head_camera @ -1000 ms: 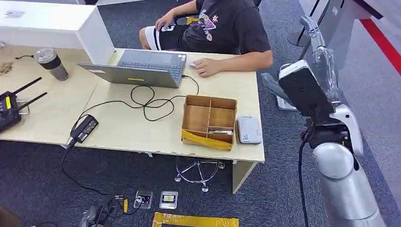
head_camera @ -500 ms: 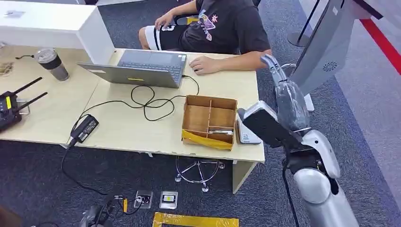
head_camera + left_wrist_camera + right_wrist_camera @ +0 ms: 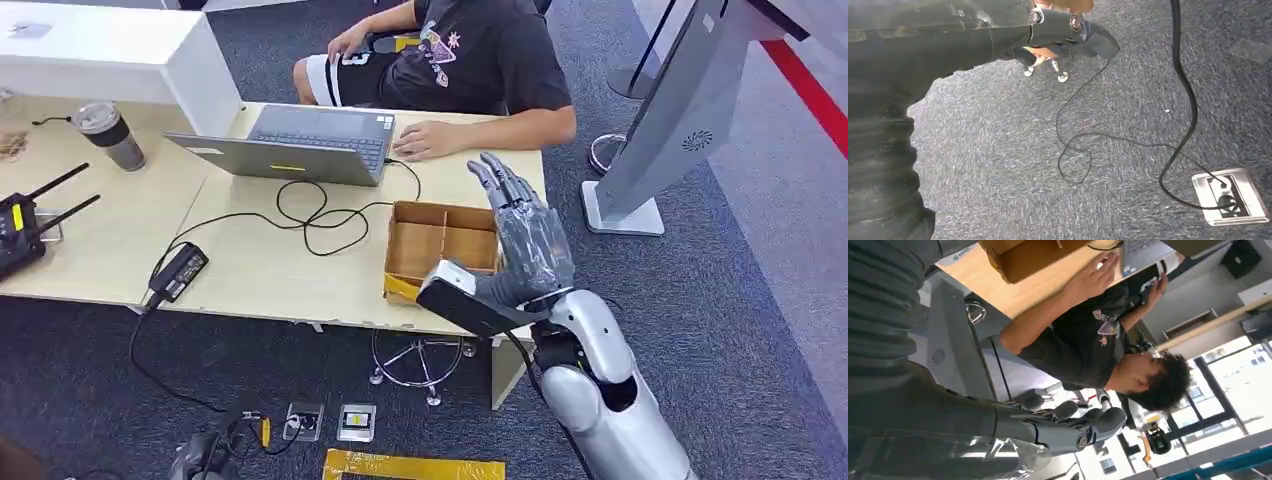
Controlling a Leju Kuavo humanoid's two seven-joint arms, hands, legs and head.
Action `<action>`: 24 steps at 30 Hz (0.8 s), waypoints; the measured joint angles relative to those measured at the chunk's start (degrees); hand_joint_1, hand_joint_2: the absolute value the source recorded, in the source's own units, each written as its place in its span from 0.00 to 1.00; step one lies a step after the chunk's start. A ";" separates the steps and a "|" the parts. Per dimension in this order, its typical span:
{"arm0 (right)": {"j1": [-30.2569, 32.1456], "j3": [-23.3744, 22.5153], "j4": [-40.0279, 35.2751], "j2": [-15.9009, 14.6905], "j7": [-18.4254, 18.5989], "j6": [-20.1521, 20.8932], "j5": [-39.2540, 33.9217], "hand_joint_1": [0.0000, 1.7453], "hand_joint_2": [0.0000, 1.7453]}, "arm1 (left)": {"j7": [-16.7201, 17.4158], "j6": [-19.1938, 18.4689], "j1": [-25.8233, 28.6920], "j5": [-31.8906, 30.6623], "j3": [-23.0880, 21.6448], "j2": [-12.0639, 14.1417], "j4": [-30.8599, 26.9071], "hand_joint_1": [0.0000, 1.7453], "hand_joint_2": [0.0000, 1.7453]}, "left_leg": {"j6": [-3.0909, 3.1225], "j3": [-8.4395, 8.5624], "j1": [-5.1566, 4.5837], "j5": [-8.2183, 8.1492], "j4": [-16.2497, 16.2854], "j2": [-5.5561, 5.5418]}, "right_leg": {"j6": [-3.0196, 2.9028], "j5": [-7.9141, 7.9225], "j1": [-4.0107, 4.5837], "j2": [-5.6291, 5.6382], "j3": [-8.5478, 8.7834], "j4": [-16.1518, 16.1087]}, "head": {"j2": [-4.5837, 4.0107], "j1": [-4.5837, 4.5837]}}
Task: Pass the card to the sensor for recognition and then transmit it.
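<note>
An open cardboard box (image 3: 440, 238) with several compartments sits at the right end of the wooden table (image 3: 280, 270). My right hand (image 3: 522, 228) hovers over the table's right end beside the box, fingers stretched out and apart, holding nothing. The same hand (image 3: 1068, 427) appears in the right wrist view with its fingers loosely spread and no card in them. My right forearm hides the box's near right corner and the table surface just right of it. My left hand (image 3: 1063, 25) hangs over the carpet with nothing in it.
A person sits at the far side with a hand (image 3: 432, 140) on the table by a laptop (image 3: 300, 145). A black cable and power brick (image 3: 180, 270) lie left of the box. A grey kiosk stand (image 3: 670, 120) rises at the right. A floor socket (image 3: 1230, 197) is set in the carpet.
My right arm has swung left and down from beyond the table's right side to over its right end, and now covers the white device that lay beside the box.
</note>
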 joint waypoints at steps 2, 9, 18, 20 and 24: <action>-0.50 0.31 2.97 0.46 -0.07 -1.16 1.03 0.00 1.00 | 0.00 -0.02 -0.17 -0.04 0.00 -0.09 0.00 0.00 1.00 | 0.02 -0.02 -0.01 0.02 0.00 -0.06 | 0.00 0.00 -0.01 -0.06 0.00 0.00 | -0.02 0.00; -3.13 1.57 13.47 2.27 0.00 -2.78 3.63 0.00 1.00 | 0.07 -0.87 -0.72 -0.20 -0.02 -0.22 0.00 0.00 1.00 | 0.02 -0.02 0.00 0.01 0.01 -0.06 | 0.00 0.00 0.00 -0.05 -0.02 0.00 | -0.02 0.02; -4.29 3.26 22.61 4.29 0.04 -2.58 5.62 0.00 1.00 | 0.17 -1.14 -1.51 -1.01 -0.02 -0.26 -0.02 0.00 1.00 | 0.01 -0.02 0.00 0.01 0.01 -0.04 | 0.00 0.00 0.00 -0.01 -0.03 0.01 | -0.02 0.02; -4.55 3.83 24.36 4.70 0.02 -2.63 5.90 0.00 1.00 | 0.17 -1.14 -1.55 -0.98 -0.02 -0.24 -0.02 0.00 1.00 | 0.01 -0.01 0.00 0.01 0.01 -0.04 | 0.00 0.00 0.00 -0.01 -0.03 0.00 | -0.02 0.00; -5.24 4.35 27.61 5.42 -0.06 -2.87 6.12 0.00 1.00 | 0.17 -1.09 -1.55 -0.79 -0.02 -0.22 -0.02 0.00 1.00 | 0.01 -0.01 0.00 0.01 0.01 -0.04 | 0.00 0.00 0.00 -0.01 -0.03 0.00 | -0.02 0.02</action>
